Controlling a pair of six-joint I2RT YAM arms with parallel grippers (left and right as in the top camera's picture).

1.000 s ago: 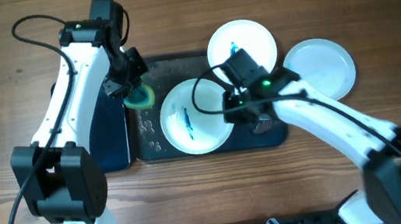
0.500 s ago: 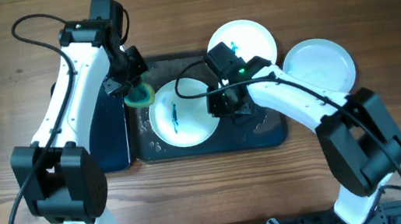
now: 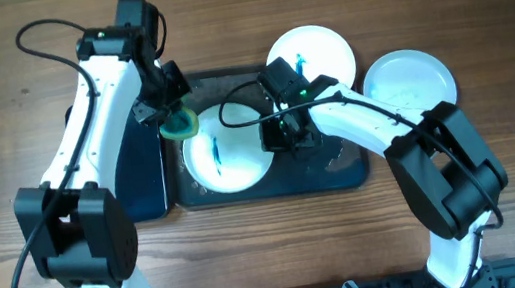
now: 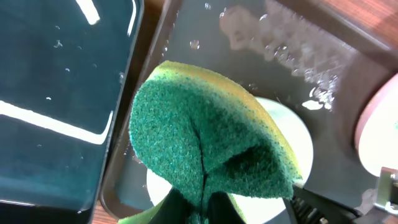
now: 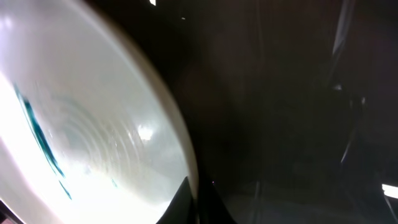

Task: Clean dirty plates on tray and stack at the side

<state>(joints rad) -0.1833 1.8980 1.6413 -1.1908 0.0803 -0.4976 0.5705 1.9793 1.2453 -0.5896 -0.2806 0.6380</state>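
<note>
Main change: the held plate (image 3: 227, 156) has slid left across the tray (image 3: 284, 187) compared with a second ago. The right gripper (image 3: 273, 138) went along with it, with that arm folded in tighter. The left arm hasn't budged across the overhead shots.

The held plate lies flat on the tray, on the inner side of the right gripper, and its right rim is pinched between the fingers. On the right wrist cam the plate fills the left half, and the rim curves down into the fingertips at the bottom edge. Its blue-green streak (image 5: 37, 134) sits on the half of the plate away from those fingers.

The left gripper (image 3: 173, 117) is clamped on a folded green and yellow sponge (image 4: 205, 149). The sponge hangs right at the held plate's far-left rim, and the left wrist cam shows white plate under it. I can't tell whether sponge and plate are touching. Some suds (image 4: 280, 43) sit on the tray floor past the sponge.

The second plate (image 3: 316, 55) is just behind the right gripper. It's streaked too and overhangs the tray's far rim. The third plate (image 3: 416, 86) is well off to that gripper's outer side, on the wooden table (image 3: 481, 11) and outside the tray, and it looks white. A smaller glossy tray (image 3: 147, 185) sits just outside the left gripper, under that arm.
</note>
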